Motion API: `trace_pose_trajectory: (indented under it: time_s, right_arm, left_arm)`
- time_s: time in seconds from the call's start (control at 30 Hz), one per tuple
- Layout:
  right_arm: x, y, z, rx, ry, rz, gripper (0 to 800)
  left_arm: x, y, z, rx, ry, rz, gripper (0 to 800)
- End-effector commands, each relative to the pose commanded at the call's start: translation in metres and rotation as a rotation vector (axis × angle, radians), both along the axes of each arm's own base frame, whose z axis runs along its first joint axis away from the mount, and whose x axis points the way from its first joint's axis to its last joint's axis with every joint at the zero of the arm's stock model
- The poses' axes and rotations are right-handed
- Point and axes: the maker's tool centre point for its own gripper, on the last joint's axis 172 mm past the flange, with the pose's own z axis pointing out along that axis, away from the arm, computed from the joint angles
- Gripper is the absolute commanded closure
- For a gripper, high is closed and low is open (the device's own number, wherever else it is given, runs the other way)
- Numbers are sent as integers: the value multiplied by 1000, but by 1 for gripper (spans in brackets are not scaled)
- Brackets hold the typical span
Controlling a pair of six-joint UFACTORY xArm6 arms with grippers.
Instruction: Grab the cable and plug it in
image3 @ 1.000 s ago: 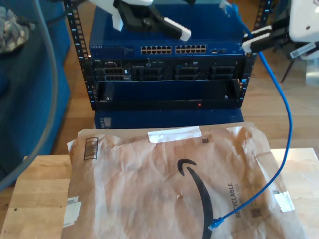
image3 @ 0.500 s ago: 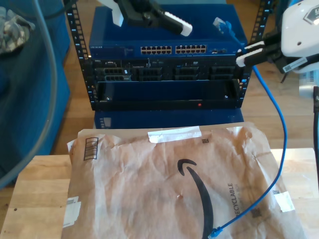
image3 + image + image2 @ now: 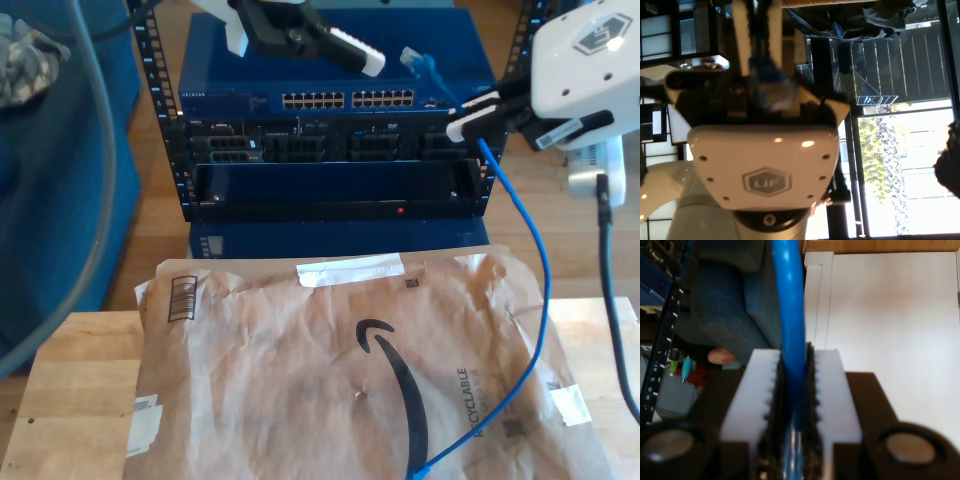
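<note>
The cable (image 3: 533, 250) is thin and bright blue. My second gripper (image 3: 468, 120) is shut on it near one end, at the exterior view's right in front of the rack's upper corner. The held plug (image 3: 412, 58) sticks up above the switch's port row (image 3: 345, 99). In the second wrist view the ridged white fingers (image 3: 837, 390) pinch the cable (image 3: 789, 300). The rest of the cable hangs down to the paper mailer, its other end (image 3: 418, 472) at the frame's bottom edge. My first gripper (image 3: 345, 48) hovers over the rack's top at the exterior view's upper left. The first wrist view shows a blurred blue plug (image 3: 772, 87).
A blue network switch (image 3: 230, 98) sits atop black server units (image 3: 340, 145) in a rack. A crumpled brown paper mailer (image 3: 300, 370) covers a wooden table (image 3: 70, 400). The second arm's white housing (image 3: 765, 165) faces the first wrist camera. A thick grey cable (image 3: 100, 200) hangs at the exterior view's left.
My second gripper has moved toward the exterior view's left with the cable, bringing the plug nearer the switch. The cable's loose end slid down the mailer. The first arm barely moved.
</note>
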Motion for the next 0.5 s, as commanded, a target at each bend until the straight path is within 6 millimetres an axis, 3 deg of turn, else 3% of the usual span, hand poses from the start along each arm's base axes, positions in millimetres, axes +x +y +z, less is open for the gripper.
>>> trace_pose_trajectory:
  time_s: [0.5]
  right_arm:
    - [17,4,9,0,-15,1,798]
  left_arm:
    - [2,-1,-6,0,8,-4,34]
